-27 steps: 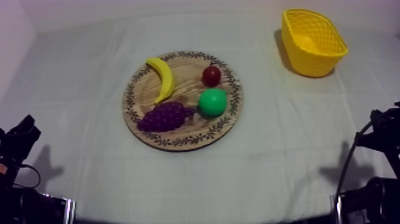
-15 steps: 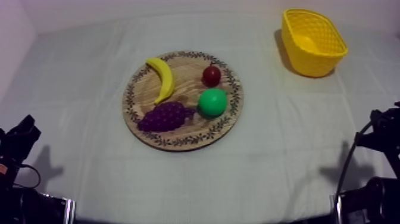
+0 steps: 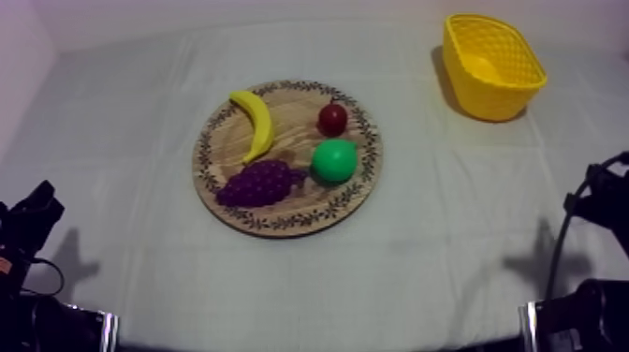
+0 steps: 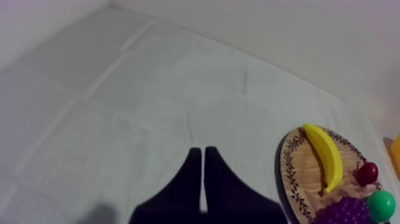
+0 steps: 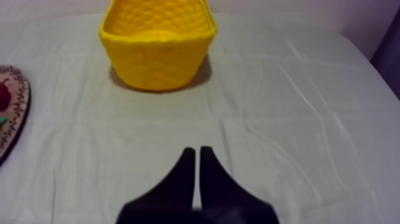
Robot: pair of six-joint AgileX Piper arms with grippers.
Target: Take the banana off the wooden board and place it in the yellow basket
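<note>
A yellow banana point(image 3: 255, 122) lies on the left half of the round wooden board point(image 3: 292, 131) in the middle of the table. The yellow basket point(image 3: 492, 66) stands at the far right. My left gripper point(image 4: 199, 152) is shut on nothing, low over bare cloth, with the banana point(image 4: 326, 164) and board point(image 4: 290, 173) ahead to one side. My right gripper point(image 5: 197, 151) is also shut on nothing, over cloth, pointing toward the basket point(image 5: 158, 44) a good way ahead. Both arms sit low at the near edge, the left point(image 3: 33, 220) and the right point(image 3: 604, 201).
On the board with the banana lie a bunch of purple grapes point(image 3: 259, 183), a green fruit point(image 3: 334, 161) and a small red fruit point(image 3: 332, 119). Open cloth surrounds the board and separates it from the basket. The board's rim point(image 5: 13, 122) shows beside the right gripper's view.
The right arm has shifted slightly toward the table's right edge. The left arm, the fruit, the board and the basket have not moved.
</note>
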